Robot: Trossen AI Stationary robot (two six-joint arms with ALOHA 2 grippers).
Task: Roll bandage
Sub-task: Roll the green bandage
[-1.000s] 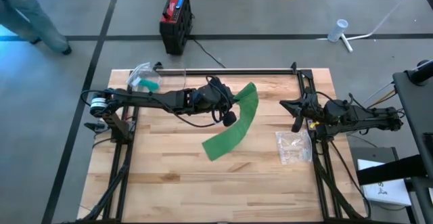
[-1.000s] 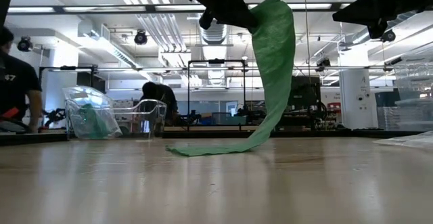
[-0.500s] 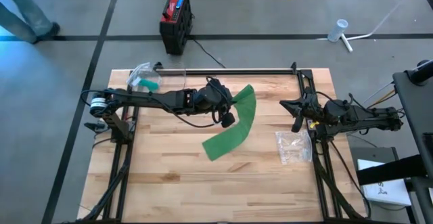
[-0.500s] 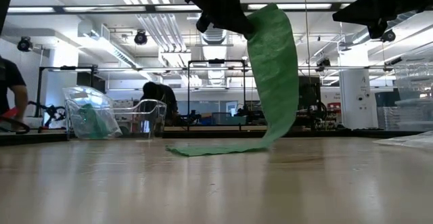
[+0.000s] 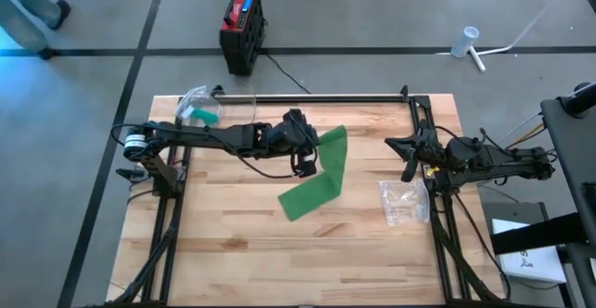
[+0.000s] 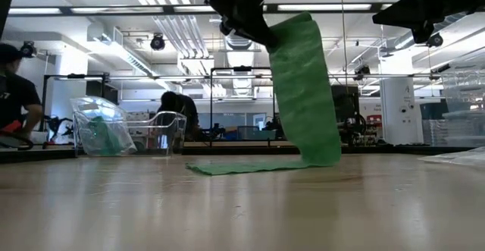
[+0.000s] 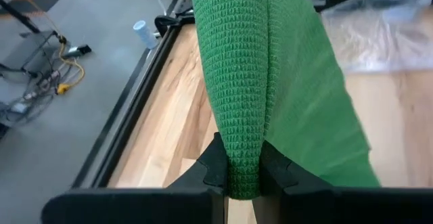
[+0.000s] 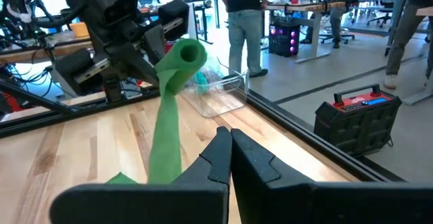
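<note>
A long green bandage (image 5: 321, 173) hangs from my left gripper (image 5: 305, 157), which is shut on its upper end above the table's middle. The strip drops steeply (image 6: 303, 92), and its lower end (image 6: 235, 169) lies flat on the wooden table (image 5: 233, 243). It also shows in the right wrist view (image 8: 166, 116). My right gripper (image 5: 410, 154) is shut and empty, held above the table's right side, apart from the bandage. My left gripper pinches the bandage's bunched upper end (image 7: 243, 160) between its two fingers (image 7: 211, 166). The cloth is gathered into folds there. The upper end is lifted clear; the strip hangs below the fingers and its lower end (image 5: 298, 204) rests on the table.
A clear plastic bag (image 5: 405, 201) lies at the table's right side. A clear container (image 5: 200, 106) with green contents stands at the far left corner. A dark bar (image 5: 317, 97) runs along the far edge. People stand in the room beyond (image 8: 243, 21).
My left gripper has gone a little toward the table's left edge with the bandage's upper end. The hanging strip has turned its flat face toward the near edge and now drops more steeply. Its lower end has stayed on the table.
</note>
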